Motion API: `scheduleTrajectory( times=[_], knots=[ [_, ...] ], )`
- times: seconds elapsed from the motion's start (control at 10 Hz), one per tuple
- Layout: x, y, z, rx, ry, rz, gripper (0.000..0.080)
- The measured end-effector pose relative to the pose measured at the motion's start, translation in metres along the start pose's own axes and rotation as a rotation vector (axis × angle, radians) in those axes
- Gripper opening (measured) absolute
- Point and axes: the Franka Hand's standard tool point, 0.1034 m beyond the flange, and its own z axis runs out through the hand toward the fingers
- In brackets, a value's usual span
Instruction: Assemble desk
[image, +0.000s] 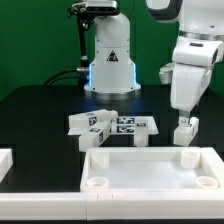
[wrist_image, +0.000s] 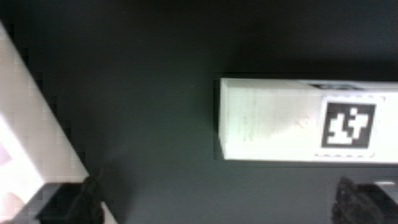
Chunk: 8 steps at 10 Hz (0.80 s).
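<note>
The end effector (image: 184, 112) hangs over a tagged leg (image: 185, 130), its fingers (wrist_image: 64, 205) spread wide and empty, near the rimmed desk panel (image: 140, 153) on the black bench (image: 40, 110).

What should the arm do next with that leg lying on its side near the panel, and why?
Probably turn the end effector to line its fingers up with the leg lying on its side. In the exterior view it hangs just above that leg, and the wrist view shows its fingers apart with only dark table between them, so nothing is gripped yet. Closing should wait until they flank the leg.
</note>
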Motion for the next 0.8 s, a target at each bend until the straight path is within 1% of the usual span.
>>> scheduleTrajectory(
  times=[0.1, 0.2, 0.3, 0.4, 0.5, 0.6, 0.7, 0.8],
  knots=[
    [0.000, 0.000, 0.000, 0.006, -0.001, 0.082, 0.0648],
    [0.000, 0.000, 0.000, 0.024, -0.007, 0.304, 0.0648],
    [0.003, -0.005, 0.001, 0.030, -0.010, 0.489, 0.0648],
    [0.004, -0.009, 0.005, 0.062, -0.013, 0.632, 0.0648],
    [0.004, -0.005, 0.005, 0.072, 0.018, 0.665, 0.0648],
    [0.009, -0.006, 0.002, 0.048, 0.085, 0.656, 0.0648],
    [0.008, -0.012, 0.004, 0.067, 0.071, 0.754, 0.0648],
    [0.010, -0.012, 0.003, 0.075, 0.074, 0.800, 0.0648]
  ],
)
